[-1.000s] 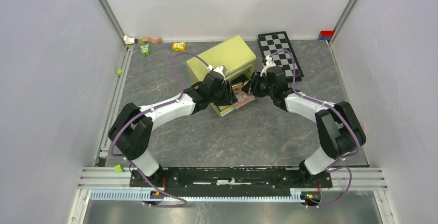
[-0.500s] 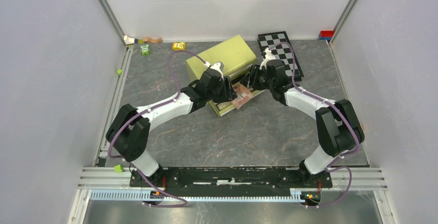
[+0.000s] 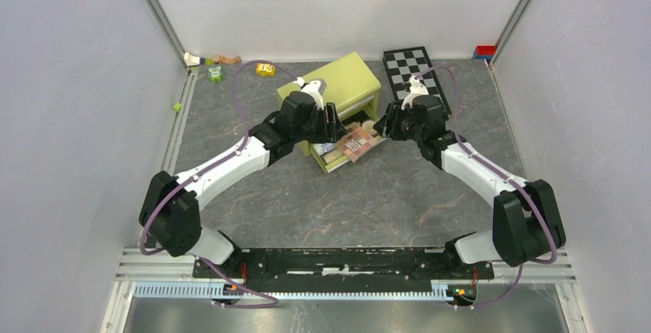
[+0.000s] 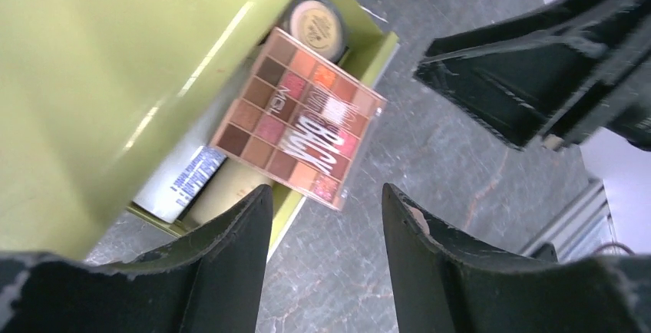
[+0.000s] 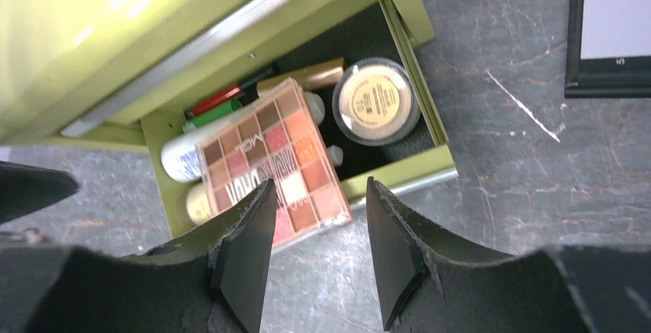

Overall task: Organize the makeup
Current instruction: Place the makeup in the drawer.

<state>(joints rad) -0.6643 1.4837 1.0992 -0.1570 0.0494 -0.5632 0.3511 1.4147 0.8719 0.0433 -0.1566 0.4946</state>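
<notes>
The square palette [image 5: 265,149] is laid on top of the white tube [image 5: 176,160] in the open green drawer [image 5: 399,179], with a corner poking over the front edge. Nothing is held by the left hand [image 4: 326,195] or the right hand [image 5: 320,187]; both are spread open above it.

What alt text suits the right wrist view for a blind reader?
In an open green drawer, a square eyeshadow palette lies askew over the front edge, a round compact beside it. The right gripper hovers above, fingers open.
</notes>
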